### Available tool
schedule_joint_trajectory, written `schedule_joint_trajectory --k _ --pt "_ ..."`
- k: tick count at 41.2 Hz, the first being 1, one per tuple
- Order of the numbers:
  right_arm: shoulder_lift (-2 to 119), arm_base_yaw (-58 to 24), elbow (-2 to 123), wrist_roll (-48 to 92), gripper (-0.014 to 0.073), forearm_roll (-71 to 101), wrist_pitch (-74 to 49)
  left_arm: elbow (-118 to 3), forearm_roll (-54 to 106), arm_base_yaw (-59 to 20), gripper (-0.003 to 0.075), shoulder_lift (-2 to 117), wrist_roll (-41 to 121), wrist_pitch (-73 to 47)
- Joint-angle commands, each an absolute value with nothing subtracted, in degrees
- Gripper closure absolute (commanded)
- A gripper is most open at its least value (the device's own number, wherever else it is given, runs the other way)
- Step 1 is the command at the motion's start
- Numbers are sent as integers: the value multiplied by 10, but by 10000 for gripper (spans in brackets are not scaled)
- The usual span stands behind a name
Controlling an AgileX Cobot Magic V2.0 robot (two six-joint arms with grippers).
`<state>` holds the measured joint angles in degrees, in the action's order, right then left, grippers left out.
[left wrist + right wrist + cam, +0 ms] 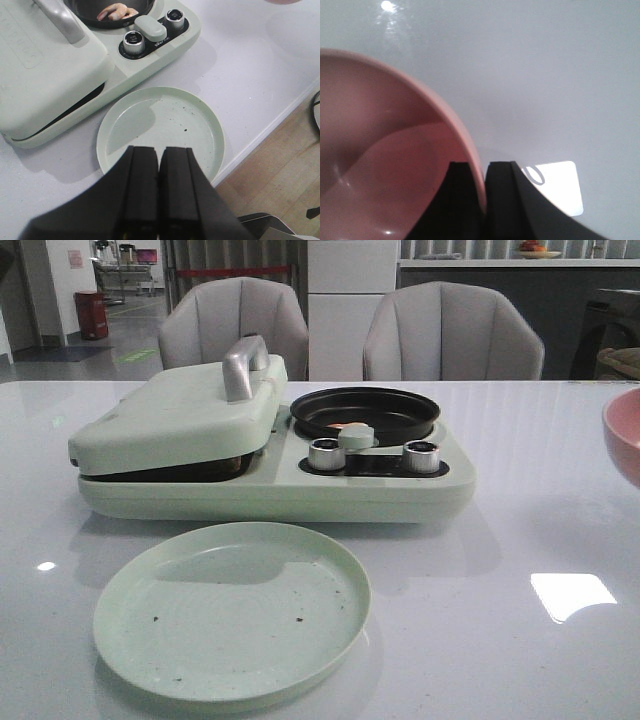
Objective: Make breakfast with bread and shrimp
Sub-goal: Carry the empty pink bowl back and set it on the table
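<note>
Currently the orange-pink shrimp [118, 11] sits in the black round pan [364, 412]; bread isn't visible, maybe under the shut pale-green lid [175, 420]. Left gripper [159, 165] clenched, empty. Right gripper [481, 182] pinches the pink bowl's [395, 150] rim; risk: bowl tipping.

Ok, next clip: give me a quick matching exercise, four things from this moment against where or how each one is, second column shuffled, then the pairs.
Things:
1. shrimp
2. green plate
3. sandwich press lid
4. pink bowl

States:
A. closed, handle on top
B. its rim between the right gripper's fingers
C. in the black pan
D. on the table before the cooker, only crumbs on it

Pairs: 1-C, 2-D, 3-A, 4-B
</note>
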<state>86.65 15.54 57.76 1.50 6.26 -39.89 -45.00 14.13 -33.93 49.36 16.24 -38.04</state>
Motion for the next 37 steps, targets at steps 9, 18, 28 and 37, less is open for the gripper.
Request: schedule_joint_trajectory --k 9,18,28,37 --pt "925 137 589 62 569 110 -351 -465 160 -344 621 491 157 -341" --pt "953 135 589 62 299 109 -346 -465 160 -344 621 491 157 -341" --pt "924 129 613 63 144 108 -366 -465 160 -344 621 491 157 -341" --pt "819 63 612 75 145 102 -369 -465 162 -344 621 491 157 -341"
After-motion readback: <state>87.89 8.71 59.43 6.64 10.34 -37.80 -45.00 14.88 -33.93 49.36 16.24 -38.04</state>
